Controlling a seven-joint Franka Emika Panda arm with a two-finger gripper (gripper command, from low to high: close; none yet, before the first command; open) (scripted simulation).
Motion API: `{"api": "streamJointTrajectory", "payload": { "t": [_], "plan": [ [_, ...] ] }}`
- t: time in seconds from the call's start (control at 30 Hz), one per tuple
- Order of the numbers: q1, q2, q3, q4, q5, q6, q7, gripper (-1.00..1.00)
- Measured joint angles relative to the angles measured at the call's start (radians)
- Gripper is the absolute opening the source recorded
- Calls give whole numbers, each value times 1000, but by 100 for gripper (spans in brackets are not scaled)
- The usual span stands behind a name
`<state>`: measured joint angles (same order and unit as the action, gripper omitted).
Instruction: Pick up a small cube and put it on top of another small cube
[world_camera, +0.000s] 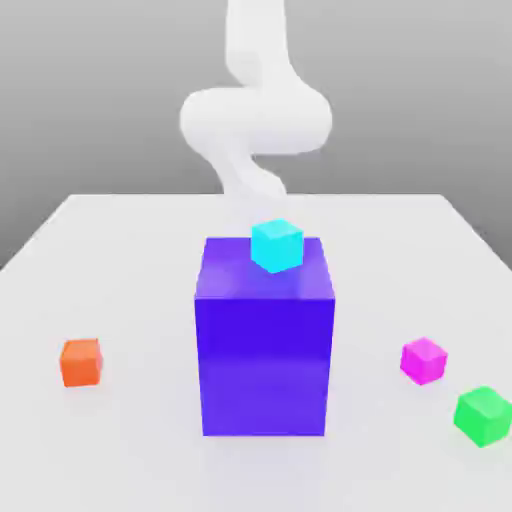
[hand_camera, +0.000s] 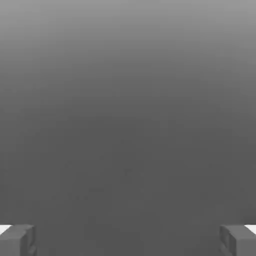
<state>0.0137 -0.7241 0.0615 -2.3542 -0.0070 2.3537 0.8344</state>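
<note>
Green cube (world_camera: 484, 415) sits closest to the camera on the exterior view's right, on the pale tabletop (world_camera: 120, 270), with the pink cube (world_camera: 424, 361) near it and a little farther back. The orange cube (world_camera: 81, 362) lies well apart from both, toward the exterior view's left, and the blue cube (world_camera: 277, 246) appears to rest on top of the big purple box (world_camera: 265, 365), off its middle toward the exterior view's right.

In the hand view the two fingers of the tool (hand_camera: 128, 241) stand wide apart, with nothing between them. The white arm (world_camera: 256, 120) comes down behind the box as the exterior view looks at it.

The task does not say which small cube is to be lifted or which is to carry it, so I cannot name the pair. What the coming move turns on, I would judge, is that the box stands between the arm and the camera: the green, pink and orange cubes all lie on the camera's side and out to either flank, while the blue one sits up on the box, nearest the arm. Reaching any of them probably calls for rising above the box top first; a low, straight push forward could knock the box and spill the blue cube
</note>
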Motion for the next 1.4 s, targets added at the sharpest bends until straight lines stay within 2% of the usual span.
{"api": "streamJointTrajectory", "payload": {
  "t": [0.5,0.67,0.87,1.1,1.13,1.33,1.4],
  "plan": [
    [146,563,382,-365,-68,381,259,0],
    [258,739,459,-475,-63,506,321,0],
    [334,867,340,-458,-241,597,464,0],
    [536,1008,90,-424,-438,701,611,0],
    [560,1023,62,-421,-454,713,623,-100],
    [573,1031,47,-420,-464,720,631,-100],
    [546,1012,80,-423,-443,706,615,-100]
  ]
}}
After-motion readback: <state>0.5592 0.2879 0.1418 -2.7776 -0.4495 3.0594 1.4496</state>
